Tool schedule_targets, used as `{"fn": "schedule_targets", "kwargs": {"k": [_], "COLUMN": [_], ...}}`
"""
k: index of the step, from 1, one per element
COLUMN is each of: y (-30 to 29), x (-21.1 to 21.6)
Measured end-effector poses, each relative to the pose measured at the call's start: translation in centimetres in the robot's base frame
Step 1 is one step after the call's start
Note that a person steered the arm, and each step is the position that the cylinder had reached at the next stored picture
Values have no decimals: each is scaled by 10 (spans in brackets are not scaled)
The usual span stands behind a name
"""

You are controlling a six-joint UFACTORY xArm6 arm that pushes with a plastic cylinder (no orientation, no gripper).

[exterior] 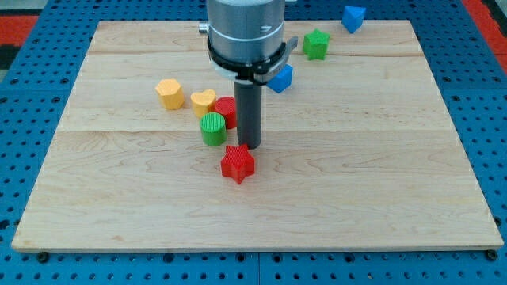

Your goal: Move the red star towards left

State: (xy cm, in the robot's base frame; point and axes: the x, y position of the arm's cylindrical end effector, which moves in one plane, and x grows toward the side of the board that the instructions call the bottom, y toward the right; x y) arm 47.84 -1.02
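The red star lies on the wooden board, a little left of centre and toward the view's bottom. My tip stands just above and slightly right of the star, touching or nearly touching its top edge. The dark rod rises from there to the arm's grey body at the view's top.
A green cylinder and a red cylinder sit just left of the rod. A yellow heart and a yellow hexagon block lie further left. A blue block, a green star and another blue block lie toward the top right.
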Motion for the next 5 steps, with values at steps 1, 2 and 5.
{"fn": "schedule_targets", "kwargs": {"k": [1,2,5], "y": [-1,24,14], "x": [19,30,60]}}
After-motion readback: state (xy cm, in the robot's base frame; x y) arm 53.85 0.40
